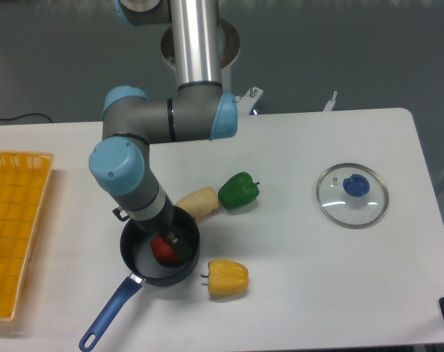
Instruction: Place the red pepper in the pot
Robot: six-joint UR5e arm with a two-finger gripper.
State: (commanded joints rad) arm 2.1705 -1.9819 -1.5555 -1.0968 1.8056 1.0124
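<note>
the gripper (172, 242) sits low over the pot (144, 270), its dark fingers (179, 244) pointing down toward the red pepper (164, 251). the fingers are too small and dark against the pot wall to judge how far apart they stand, and i cannot tell whether they grip the pepper, rest by it or stay clear of it. the red pepper lies inside the pot, near the middle of its grey interior.

the pot stands on the white table (295, 293), its blue handle (108, 312) running out toward 7 o'clock. the arm's wrist (150, 207) rises from the pot toward 11 o'clock to a light blue joint cap (117, 167).

just outside the pot's rim at 1 o'clock lies a pale corn cob (199, 202), and beside that, further toward 2 o'clock, the green pepper (239, 191). the yellow pepper (227, 278) lies near the pot at 4 o'clock. well apart at 3 o'clock rests the glass lid (352, 195) with its blue knob. at 9 o'clock, by the table's edge, is a yellow basket (12, 231).
</note>
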